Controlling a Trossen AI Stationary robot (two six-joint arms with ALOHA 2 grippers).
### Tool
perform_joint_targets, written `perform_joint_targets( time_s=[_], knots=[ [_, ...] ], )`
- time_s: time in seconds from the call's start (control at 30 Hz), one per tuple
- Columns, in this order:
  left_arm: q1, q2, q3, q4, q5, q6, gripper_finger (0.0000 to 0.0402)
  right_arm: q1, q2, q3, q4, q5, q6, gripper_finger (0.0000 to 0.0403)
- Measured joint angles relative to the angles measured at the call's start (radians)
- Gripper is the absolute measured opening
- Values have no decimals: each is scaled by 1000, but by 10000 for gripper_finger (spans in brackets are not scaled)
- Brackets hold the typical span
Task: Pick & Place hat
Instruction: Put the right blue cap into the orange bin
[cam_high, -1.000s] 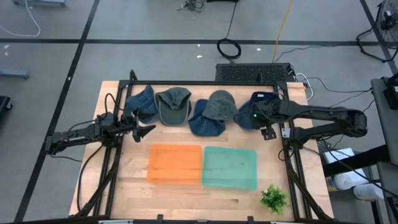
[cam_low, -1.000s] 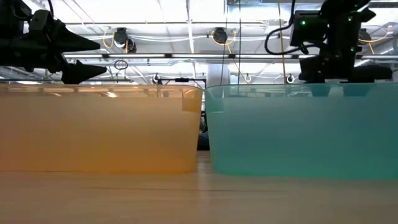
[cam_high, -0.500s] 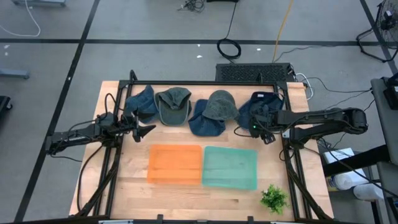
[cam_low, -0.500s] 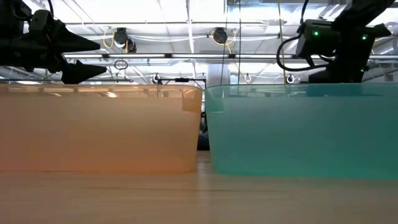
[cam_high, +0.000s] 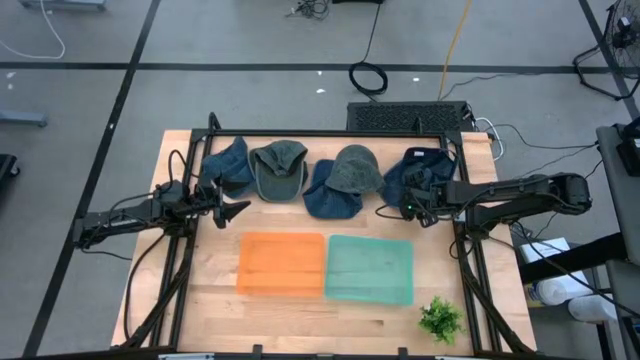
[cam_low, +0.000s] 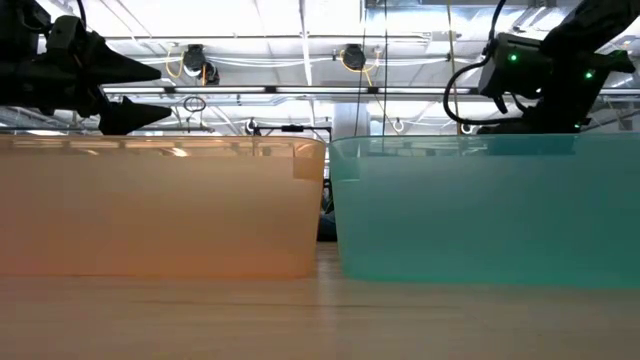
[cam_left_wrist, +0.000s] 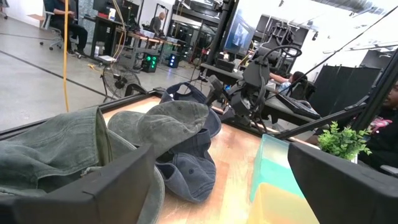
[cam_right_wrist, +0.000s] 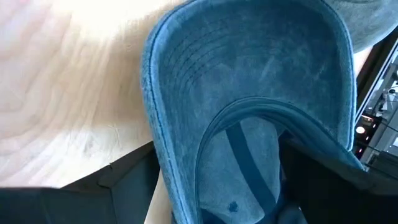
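Note:
Several hats lie in a row along the table's far side. At the right end of the row a dark blue hat (cam_high: 422, 165) rests on the wood, its underside turned up in the right wrist view (cam_right_wrist: 249, 74). My right gripper (cam_high: 406, 207) hangs over it, tipped steeply down and open. Its two fingers (cam_right_wrist: 127, 177) stand on either side of the hat's brim. My left gripper (cam_high: 234, 212) waits open and level at the table's left, near a blue hat (cam_high: 228, 165). In the low view a teal bin hides the right fingertips.
An orange bin (cam_high: 282, 264) and a teal bin (cam_high: 370, 268) stand side by side at the table's middle. A green hat (cam_high: 280, 166) lies near the row's left end. Another green hat (cam_high: 356, 168) lies on a blue one (cam_high: 326, 198). A small plant (cam_high: 440, 318) sits near right.
My right gripper has sunk toward the dark blue hat and shifted a little toward the table's left. It has tipped further down and rolled, staying open. The hats have kept their places.

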Motion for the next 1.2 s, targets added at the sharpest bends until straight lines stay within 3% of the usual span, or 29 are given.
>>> perform_joint_targets(
  time_s=[0.17,0.33,0.6,0.83,1.2],
  knots=[
    [0,0,0,0,0,0,368,0,0,0,10,-1,0,307],
    [0,0,0,0,0,0,373,0,0,0,11,-2,-6,261],
    [0,0,0,0,0,0,380,0,0,0,11,-80,-1,147],
    [0,0,0,0,0,0,370,0,0,0,10,-82,4,17],
    [0,0,0,0,0,0,378,0,0,0,-73,-80,0,3]
  ],
)
